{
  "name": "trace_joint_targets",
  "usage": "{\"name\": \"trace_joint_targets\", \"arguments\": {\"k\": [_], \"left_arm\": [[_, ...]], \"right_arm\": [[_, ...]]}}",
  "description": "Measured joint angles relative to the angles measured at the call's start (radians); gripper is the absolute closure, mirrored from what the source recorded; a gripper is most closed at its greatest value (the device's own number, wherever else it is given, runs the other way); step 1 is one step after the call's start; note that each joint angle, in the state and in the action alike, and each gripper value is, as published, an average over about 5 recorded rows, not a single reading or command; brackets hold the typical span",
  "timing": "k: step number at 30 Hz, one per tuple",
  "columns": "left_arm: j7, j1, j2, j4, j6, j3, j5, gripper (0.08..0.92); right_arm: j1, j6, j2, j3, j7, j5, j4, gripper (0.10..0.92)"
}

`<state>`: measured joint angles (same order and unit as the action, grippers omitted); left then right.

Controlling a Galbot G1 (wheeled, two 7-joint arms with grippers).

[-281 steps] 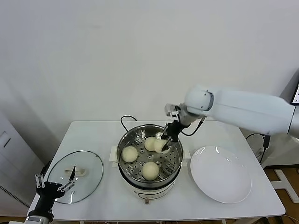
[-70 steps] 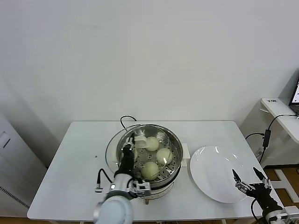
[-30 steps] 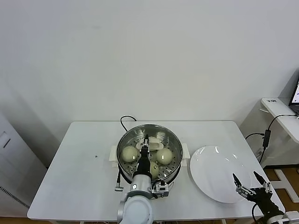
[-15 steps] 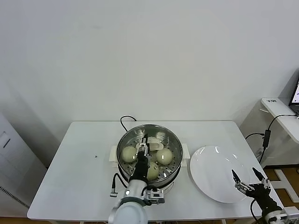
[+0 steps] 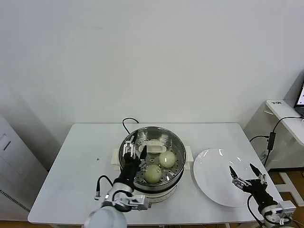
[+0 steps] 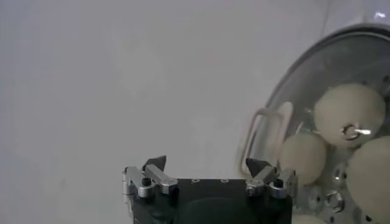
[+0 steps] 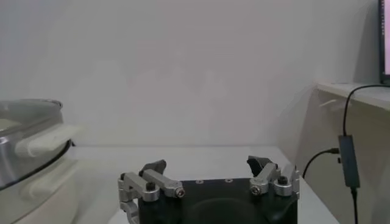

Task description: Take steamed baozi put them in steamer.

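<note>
The baozi (image 5: 152, 174) lie inside the steamer (image 5: 152, 159) on its perforated tray; 2 show plainly in the head view, 1 at the near side and 1 (image 5: 166, 158) toward the right, and a glass lid (image 5: 153, 145) with a white handle covers the pot over them. In the left wrist view, 3 or 4 buns (image 6: 348, 114) show through the glass, with the lid's white handle (image 6: 263, 135) beside them.

The steamer stands at the middle of the white table (image 5: 85, 156), its black cord (image 5: 127, 122) trailing behind it.

The left end effector (image 5: 131, 153) hangs over the steamer's left rim, just left of the near bun and close to the lid handle. Its fingers (image 6: 150, 176) are spread apart with nothing between them, and it touches no bun.

A white plate (image 5: 223, 176) lies on the table just right of the steamer, bare.

The right end effector (image 5: 246, 177) sits low at the plate's near right edge, well apart from the steamer and the buns. Its fingers (image 7: 150, 181) are also spread and hold nothing; in its wrist view the steamer's rim and side handle (image 7: 46, 141) show off to one side.
</note>
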<state>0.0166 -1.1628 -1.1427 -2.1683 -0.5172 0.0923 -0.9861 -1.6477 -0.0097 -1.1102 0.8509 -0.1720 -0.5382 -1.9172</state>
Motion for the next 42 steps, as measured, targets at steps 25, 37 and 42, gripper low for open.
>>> {"name": "trace_joint_targets", "arguments": {"k": [25,37,42], "left_arm": [[-0.078,-0.158,-0.053,0.04,0.389,-0.482,0.708,0.177],[0.001,-0.287,-0.17,0.089,0.522,-0.659,0.852,0.177],[0.031,-0.322,-0.211,0.103,0.556,-0.704,0.898,0.177]], "right_arm": [[0.168,-0.018,-0.003,-0.136,0.076,-0.014,0.005,0.203],[0.177,-0.003,-0.023,-0.156,0.064,-0.002,0.022,0.203],[0.185,-0.002,-0.027,-0.165,0.064,0.004,0.026,0.203]]}}
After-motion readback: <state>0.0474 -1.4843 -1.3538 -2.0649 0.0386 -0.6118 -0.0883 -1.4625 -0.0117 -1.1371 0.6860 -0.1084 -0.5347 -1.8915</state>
